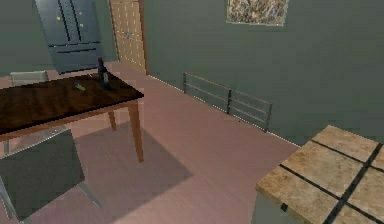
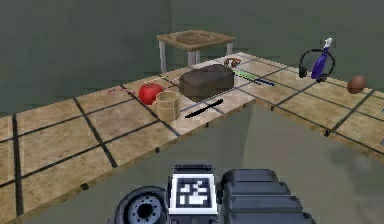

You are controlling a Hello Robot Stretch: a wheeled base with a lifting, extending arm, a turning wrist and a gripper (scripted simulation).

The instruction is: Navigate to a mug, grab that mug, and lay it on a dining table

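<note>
The tan tiled surface [image 2: 60, 140] is the biggest thing beside me, and both side edges of the arm side view cut it off. Ahead, the forward view's left edge cuts the dark wood dining surface [image 1: 50, 100], where a dark bottle [image 1: 101, 72] stands upright. Behind it, a blue-grey cabinet [image 1: 70, 30] and a painting [image 1: 257, 10] are cropped at the top. On the tiled surface lies a dark loaf [image 2: 207, 80]. My hand [image 2: 145, 207] is a dark lump at the bottom edge, right of a white square [image 2: 196, 194] with black marks. Its far end is hidden, so I cannot tell how it is set or whether it holds anything. The tan mug [image 2: 168, 104] stands near the tiled surface's front edge, between the loaf and a red round fruit [image 2: 150, 93], and its handle is hard to make out. A thin dark knife [image 2: 205, 108] lies just right of the mug.
</note>
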